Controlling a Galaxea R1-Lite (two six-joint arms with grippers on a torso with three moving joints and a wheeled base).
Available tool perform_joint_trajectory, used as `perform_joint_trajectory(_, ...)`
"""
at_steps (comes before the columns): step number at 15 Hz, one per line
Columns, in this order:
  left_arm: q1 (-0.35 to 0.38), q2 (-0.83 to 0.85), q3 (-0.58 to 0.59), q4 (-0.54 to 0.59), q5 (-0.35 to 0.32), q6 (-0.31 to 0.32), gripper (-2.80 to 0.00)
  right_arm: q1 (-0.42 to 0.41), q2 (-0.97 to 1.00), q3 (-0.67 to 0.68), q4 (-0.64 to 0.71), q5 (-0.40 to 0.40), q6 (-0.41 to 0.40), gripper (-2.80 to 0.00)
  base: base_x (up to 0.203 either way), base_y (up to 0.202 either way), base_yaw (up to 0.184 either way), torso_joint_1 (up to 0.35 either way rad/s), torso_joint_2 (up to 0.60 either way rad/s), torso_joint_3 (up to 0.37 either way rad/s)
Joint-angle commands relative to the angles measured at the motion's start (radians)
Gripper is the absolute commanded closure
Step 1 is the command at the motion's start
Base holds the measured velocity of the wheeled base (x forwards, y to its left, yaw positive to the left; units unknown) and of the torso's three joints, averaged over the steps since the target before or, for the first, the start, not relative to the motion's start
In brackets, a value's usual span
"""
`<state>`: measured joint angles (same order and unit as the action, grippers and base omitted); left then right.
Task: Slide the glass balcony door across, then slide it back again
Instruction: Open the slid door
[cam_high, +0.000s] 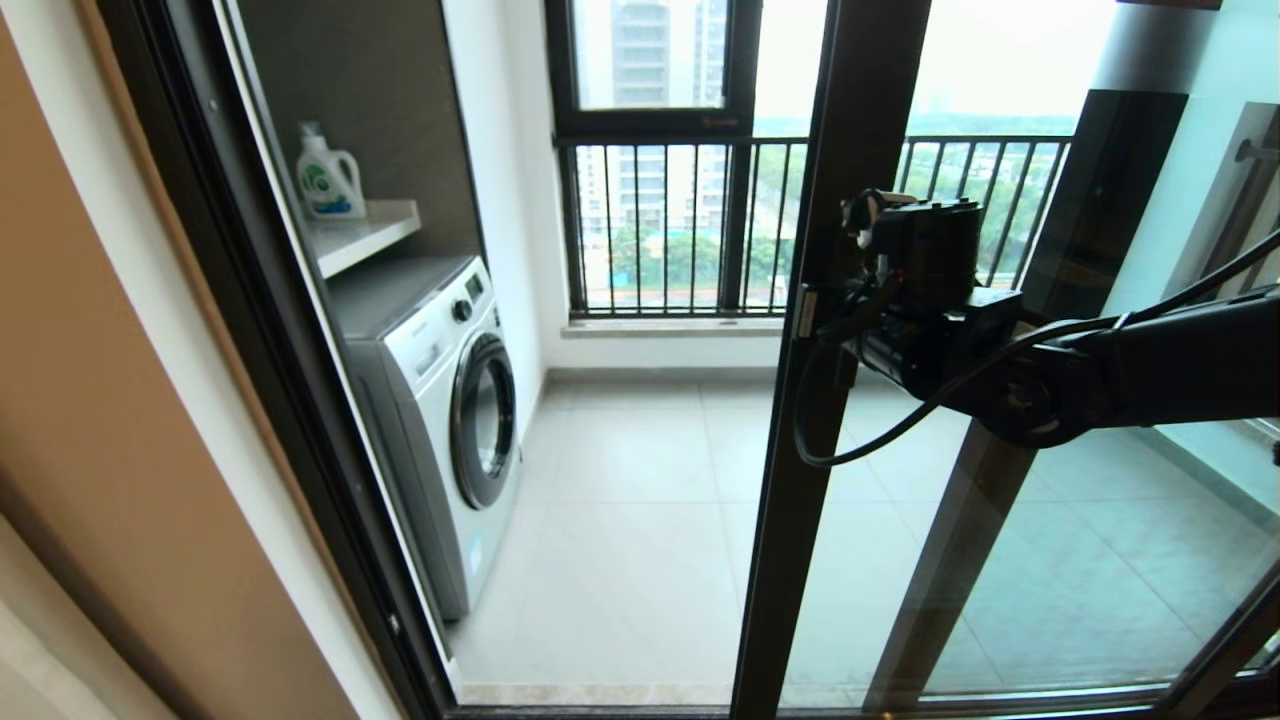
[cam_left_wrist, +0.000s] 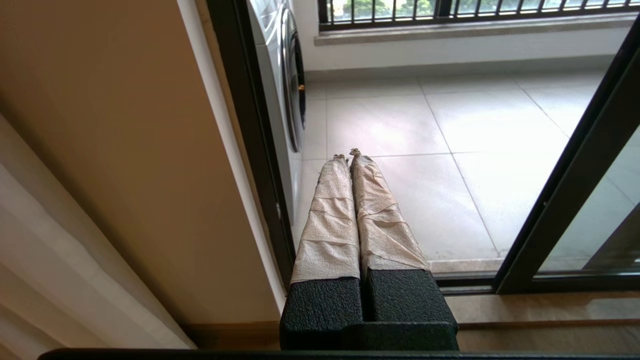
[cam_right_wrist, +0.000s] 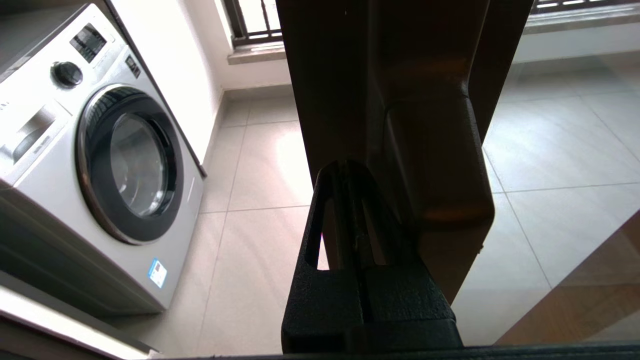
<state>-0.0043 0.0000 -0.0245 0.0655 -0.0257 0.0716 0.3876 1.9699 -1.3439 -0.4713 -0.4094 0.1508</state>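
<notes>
1. Door: the glass balcony door (cam_high: 800, 420) stands at our 1 o'clock, partly open, its return slide undone, we judge.
2. Our right gripper (cam_right_wrist: 350, 210) is pinched narrow against its frame edge.
3. Our left gripper (cam_left_wrist: 348, 156) idles, fingers pressed together, empty.

Daylight pours in through the balcony window (cam_high: 660, 150), glaring off the floor tiles (cam_high: 620, 480). The head view's edges bow.
</notes>
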Motion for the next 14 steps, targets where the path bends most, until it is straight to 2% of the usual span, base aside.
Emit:
perform_joint_trajectory(1, 0.0, 0.002, 0.0, 0.0, 0.0, 0.001, 0.0, -0.009, -0.023, 0.02, -0.003, -0.003, 0.0, 0.0, 0.0, 0.0, 0.0, 0.0, 0.0, 0.0)
perform_joint_trajectory(9, 0.0, 0.002, 0.0, 0.0, 0.0, 0.001, 0.0, 0.071, -0.015, 0.0, -0.004, -0.002, -0.003, 0.0, 0.0, 0.0, 0.0, 0.0, 0.0, 0.0)
perform_joint_trajectory(14, 0.0, 0.002, 0.0, 0.0, 0.0, 0.001, 0.0, 0.059, -0.016, 0.011, -0.004, -0.005, -0.007, 0.0, 0.0, 0.0, 0.0, 0.0, 0.0, 0.0)
